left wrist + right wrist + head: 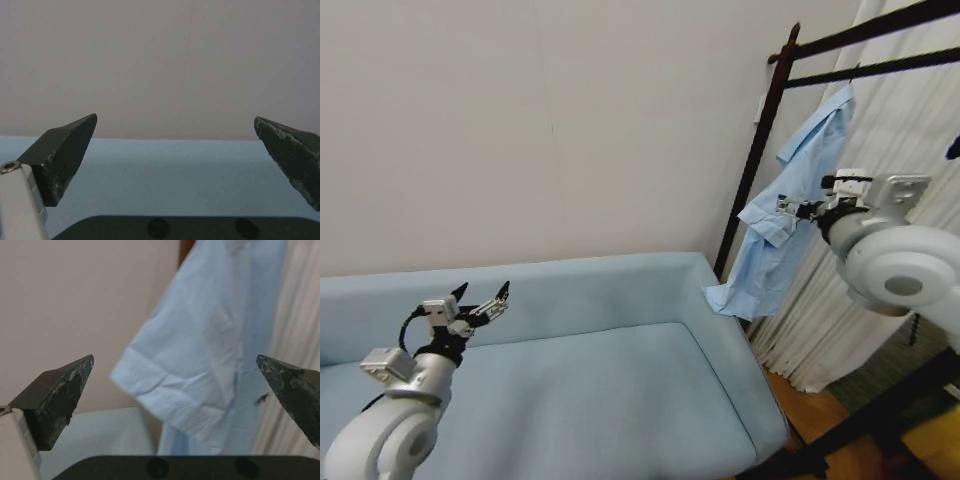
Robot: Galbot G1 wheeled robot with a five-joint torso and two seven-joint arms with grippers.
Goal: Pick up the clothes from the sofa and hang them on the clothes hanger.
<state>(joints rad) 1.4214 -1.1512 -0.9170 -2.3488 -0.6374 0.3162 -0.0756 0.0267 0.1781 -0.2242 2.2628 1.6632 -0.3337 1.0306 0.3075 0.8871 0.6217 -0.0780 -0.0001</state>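
Blue shirt (820, 140) hung on the rack (758, 150), far right. Right gripper (787, 208) sat beside it, jaws wide apart, empty; left gripper (480, 298) over the sofa (620, 400), same deal.

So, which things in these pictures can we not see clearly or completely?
How the shirt hooks onto the rack: head view, too small.
Whether the right hand touches the shirt: head view, the two overlap.
The rack's far end: head view, cut off by the right edge.
The left end of the sofa: head view, cut off by the left edge.
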